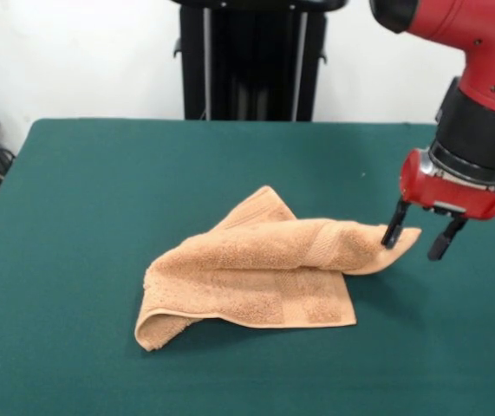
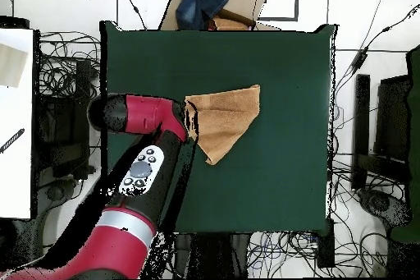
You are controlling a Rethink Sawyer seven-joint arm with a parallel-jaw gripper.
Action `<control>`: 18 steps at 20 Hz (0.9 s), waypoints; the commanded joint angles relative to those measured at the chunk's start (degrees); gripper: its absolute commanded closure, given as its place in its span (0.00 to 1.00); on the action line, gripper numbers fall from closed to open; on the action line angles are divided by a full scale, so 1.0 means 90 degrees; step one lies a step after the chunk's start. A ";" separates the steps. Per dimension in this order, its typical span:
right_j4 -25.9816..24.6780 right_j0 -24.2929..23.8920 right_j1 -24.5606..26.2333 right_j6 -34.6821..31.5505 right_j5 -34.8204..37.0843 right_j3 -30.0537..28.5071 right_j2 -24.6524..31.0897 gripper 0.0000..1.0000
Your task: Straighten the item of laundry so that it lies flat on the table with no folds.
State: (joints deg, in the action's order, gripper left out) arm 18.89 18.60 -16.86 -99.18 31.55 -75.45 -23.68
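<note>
The folded towel (image 1: 256, 273) slumps soft and light on the table (image 1: 100, 191), its corner beside the pincer (image 1: 423, 236), whose prongs stand spread, empty; I'd pinch that corner.

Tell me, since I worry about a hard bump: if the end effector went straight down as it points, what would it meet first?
Probably the towel: one finger of the open end effector is at its pointed corner, the other over bare table. Depth is unclear.
</note>
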 commanded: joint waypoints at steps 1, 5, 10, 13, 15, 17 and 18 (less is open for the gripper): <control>0.0052 0.0127 0.0328 -0.1573 0.0391 -0.0091 0.0331 0.00; -0.0003 0.0154 0.0401 -0.1509 0.0366 -0.0067 0.0306 0.00; 0.0013 0.0128 0.0438 -0.1459 0.0387 -0.0162 0.0417 0.00; 0.0015 0.0120 0.0436 -0.1429 0.0365 -0.0254 0.0480 0.00; 0.0003 0.0076 0.0363 -0.1315 0.0395 -0.0360 0.0584 0.00; -0.0016 0.0064 0.0295 -0.1220 0.0367 -0.0505 0.0674 0.00; -0.0035 0.0079 0.0272 -0.1202 0.0259 -0.0585 0.0692 0.00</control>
State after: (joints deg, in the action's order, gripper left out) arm 18.87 19.08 -16.46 -99.18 31.57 -75.30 -24.00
